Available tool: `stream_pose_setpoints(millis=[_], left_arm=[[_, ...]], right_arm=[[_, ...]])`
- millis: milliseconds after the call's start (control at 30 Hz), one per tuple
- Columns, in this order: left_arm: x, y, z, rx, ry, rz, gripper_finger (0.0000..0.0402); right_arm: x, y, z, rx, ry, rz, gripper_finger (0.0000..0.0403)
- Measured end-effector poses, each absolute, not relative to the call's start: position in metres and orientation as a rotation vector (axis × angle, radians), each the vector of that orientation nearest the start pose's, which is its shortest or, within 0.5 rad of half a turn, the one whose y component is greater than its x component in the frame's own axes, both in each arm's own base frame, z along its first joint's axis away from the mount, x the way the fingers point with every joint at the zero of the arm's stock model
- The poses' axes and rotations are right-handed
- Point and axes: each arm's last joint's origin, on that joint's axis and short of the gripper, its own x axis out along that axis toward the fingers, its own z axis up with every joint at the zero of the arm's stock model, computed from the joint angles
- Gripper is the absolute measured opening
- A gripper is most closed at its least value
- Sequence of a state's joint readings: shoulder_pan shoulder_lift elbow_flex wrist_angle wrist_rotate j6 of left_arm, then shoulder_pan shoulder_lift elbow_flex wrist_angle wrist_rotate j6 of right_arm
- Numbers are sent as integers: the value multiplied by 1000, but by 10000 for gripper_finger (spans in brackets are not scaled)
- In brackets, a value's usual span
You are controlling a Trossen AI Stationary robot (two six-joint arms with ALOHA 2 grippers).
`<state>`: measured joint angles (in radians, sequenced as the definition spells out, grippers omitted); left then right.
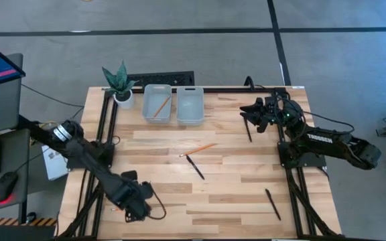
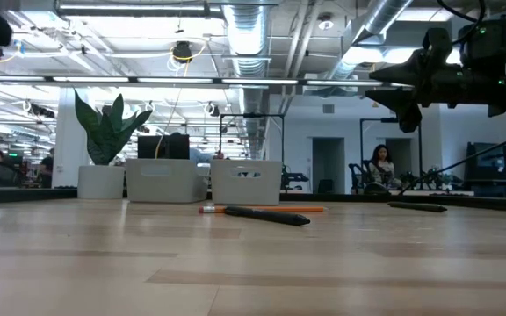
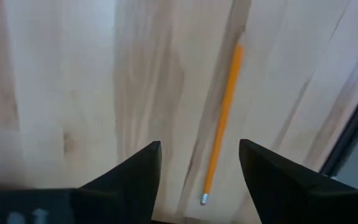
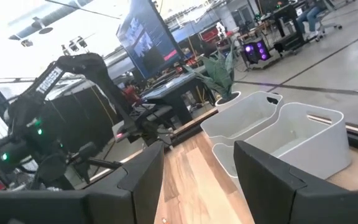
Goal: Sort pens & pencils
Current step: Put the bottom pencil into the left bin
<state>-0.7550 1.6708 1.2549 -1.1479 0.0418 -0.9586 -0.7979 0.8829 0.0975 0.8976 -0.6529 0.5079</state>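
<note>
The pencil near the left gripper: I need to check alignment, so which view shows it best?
The left wrist view: the pencil lies between the open left gripper fingers. The high view hides it almost wholly under that gripper; the low and right wrist views miss it.

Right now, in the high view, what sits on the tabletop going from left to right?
Left claw → potted plant → bin holding a pencil → empty bin → black pen beside the orange pencil → right claw → black pen near the front right.
</note>
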Motion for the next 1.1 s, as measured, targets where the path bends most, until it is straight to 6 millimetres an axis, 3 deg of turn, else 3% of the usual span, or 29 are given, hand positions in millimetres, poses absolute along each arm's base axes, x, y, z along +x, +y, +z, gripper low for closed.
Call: stream_pose_setpoints(millis=[167,433,833,1100], left_arm=[[211,-220,211,-148,1606,128,204],[205,-239,203,-166,1559,110,204],[191,-250,201,-260,1543,205,204],[170,-255,175,-277,1558,203,204]], right_arm=[[123,-101,187,433,-118,-120,217],[123,-101,187,432,-117,-120,217],[132,-89,186,396,-92,-32,217],[132,-89,186,396,-98,-53,217]])
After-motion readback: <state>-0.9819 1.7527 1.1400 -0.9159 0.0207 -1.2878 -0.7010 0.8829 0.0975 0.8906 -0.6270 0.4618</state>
